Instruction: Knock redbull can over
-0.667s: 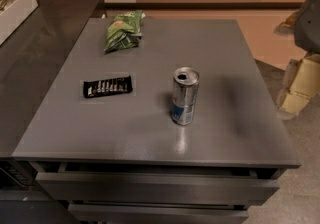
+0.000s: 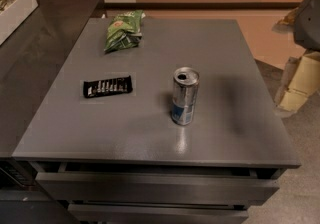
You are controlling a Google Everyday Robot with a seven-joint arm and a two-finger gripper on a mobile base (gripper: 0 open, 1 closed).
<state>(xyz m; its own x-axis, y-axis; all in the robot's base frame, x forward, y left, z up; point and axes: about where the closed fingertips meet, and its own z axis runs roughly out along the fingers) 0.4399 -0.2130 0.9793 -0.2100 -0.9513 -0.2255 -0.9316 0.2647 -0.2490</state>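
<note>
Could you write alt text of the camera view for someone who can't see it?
A redbull can stands upright on a grey table, a black snack bar to its left and a green bag farther back. The gripper hangs beyond the table's right edge, apart from the can.

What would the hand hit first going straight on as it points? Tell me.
Probably the table, at its right edge: the hand hangs beside it, seemingly angled down-left. The redbull can stands farther left. Depth is unclear.
</note>
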